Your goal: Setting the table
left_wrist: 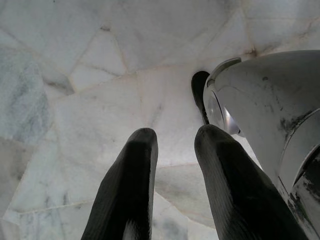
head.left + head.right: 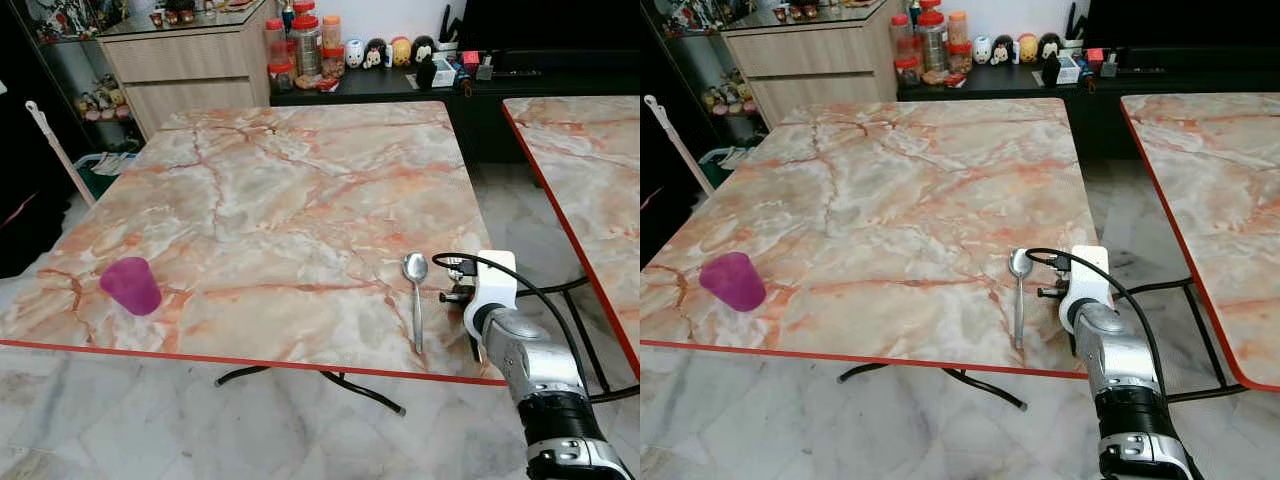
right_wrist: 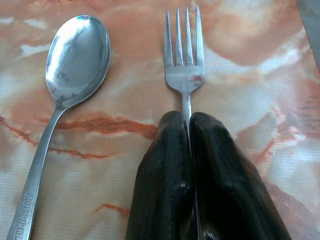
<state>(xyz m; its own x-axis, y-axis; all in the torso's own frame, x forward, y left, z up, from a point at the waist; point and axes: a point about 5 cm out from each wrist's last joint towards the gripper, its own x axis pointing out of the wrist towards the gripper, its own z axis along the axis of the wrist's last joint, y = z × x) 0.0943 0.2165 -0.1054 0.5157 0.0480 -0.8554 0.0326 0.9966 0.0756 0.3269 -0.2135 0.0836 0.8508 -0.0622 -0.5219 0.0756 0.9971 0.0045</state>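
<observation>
Right claw is clamped tight on the fork, both black fingers pinching the handle just behind the neck, tines sticking out ahead of the fingertips. It sits low over the marble counter near the near right corner, close to the right edge. Fork's long axis runs from the near edge toward the far edge, tines pointing away to the far side. Just beside it lies the spoon, parallel, bowl toward the far edge, handle toward the near edge, flat on the counter and apart from the fork. Purple cup stands by the near left corner, well apart from the cutlery. Left claw hangs over the pale floor, fingers a little parted, holding nothing.
</observation>
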